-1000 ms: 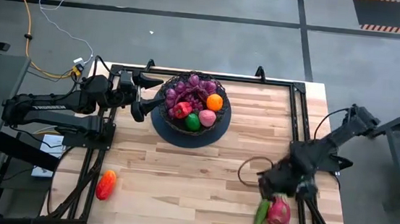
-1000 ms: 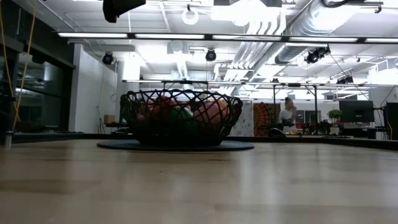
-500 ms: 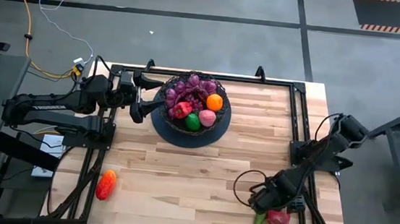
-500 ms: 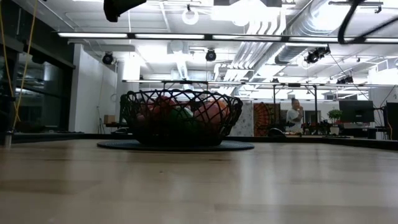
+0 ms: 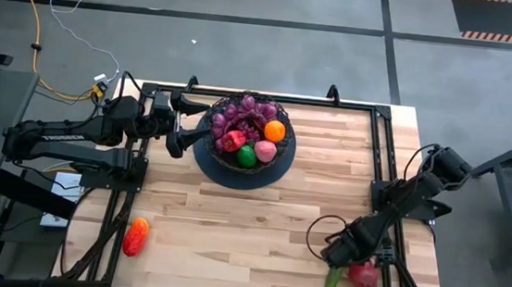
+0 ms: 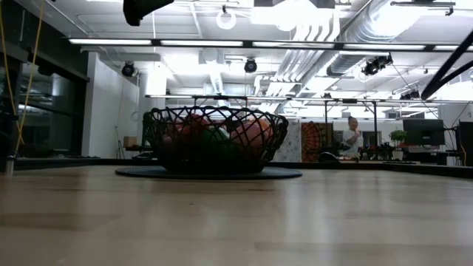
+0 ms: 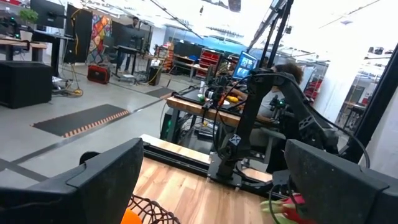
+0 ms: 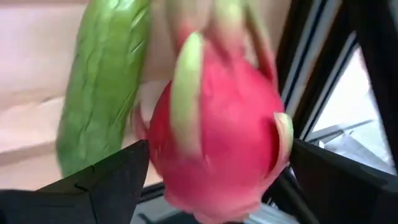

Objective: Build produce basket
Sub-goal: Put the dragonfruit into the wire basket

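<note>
The black wire basket [image 5: 244, 139] sits on a dark round mat at the table's far middle. It holds purple grapes, an orange, a red fruit, a green fruit and a pink one; it also shows in the low view [image 6: 214, 140]. My left gripper [image 5: 193, 121] hovers open just left of the basket. My right gripper [image 5: 344, 253] is open and low at the near right corner. Its fingers stand on either side of the pink dragon fruit [image 8: 217, 130]. The green cucumber [image 8: 102, 87] lies on the table beside the dragon fruit [image 5: 362, 276]. A red pepper [image 5: 135, 236] lies at the near left. My right gripper comes at the dragon fruit slanting down from the table's far side. One finger [image 8: 118, 180] is at each flank of its body [image 8: 168, 155]. Whether the fingers touch it, I cannot tell. The fruit rests on the table.
Black frame rails run along the table's right edge [image 5: 390, 202] and near edge, close to the dragon fruit. The wood between the basket and the near edge is bare. A person shows far off in the room [image 6: 352, 133].
My right gripper has moved toward the table's near edge and down onto the dragon fruit, ending with its fingers around it. The left arm, the basket and the pepper have kept still.
</note>
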Available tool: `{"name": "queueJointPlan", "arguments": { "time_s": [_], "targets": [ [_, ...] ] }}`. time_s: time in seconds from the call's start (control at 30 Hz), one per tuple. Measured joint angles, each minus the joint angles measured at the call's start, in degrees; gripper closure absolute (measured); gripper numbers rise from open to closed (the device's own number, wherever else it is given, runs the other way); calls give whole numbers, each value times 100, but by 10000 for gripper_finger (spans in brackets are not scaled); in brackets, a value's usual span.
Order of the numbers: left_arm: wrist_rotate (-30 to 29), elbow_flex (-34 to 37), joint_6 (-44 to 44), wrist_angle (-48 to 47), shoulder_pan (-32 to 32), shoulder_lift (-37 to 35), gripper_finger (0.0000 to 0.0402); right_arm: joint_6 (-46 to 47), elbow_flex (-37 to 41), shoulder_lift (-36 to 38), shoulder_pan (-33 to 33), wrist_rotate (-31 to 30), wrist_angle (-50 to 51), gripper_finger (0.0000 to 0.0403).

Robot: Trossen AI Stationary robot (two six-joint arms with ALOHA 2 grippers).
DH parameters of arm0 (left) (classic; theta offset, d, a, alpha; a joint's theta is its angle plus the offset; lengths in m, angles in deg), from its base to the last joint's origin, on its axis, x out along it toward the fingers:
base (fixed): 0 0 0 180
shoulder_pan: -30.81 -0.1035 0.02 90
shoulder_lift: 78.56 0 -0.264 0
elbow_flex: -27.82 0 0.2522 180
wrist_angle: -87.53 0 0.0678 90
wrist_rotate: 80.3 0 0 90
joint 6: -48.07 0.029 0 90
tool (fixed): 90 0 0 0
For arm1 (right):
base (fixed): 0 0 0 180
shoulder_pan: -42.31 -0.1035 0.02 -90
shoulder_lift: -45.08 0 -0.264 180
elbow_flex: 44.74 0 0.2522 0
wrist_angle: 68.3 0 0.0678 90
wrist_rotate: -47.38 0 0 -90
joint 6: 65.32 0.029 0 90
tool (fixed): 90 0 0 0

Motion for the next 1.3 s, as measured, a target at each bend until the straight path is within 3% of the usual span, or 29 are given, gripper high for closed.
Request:
{"name": "queueJointPlan", "arguments": {
  "time_s": [0.37,0.53,0.9,1.03,1.3],
  "targets": [
    [-17,0,9,-2,0,0,23,-304,5,-18,-11,-11,431,34],
    [-17,0,9,-4,0,0,23,-560,425,-39,-11,461,-167,34],
    [-21,0,101,-8,0,0,23,-938,636,-35,-9,513,-263,41],
    [-121,0,118,-7,0,0,23,-1011,637,-35,-9,514,-252,80],
    [-173,0,118,-7,0,0,23,-1208,632,-35,-9,507,-252,197]
  ]
}}
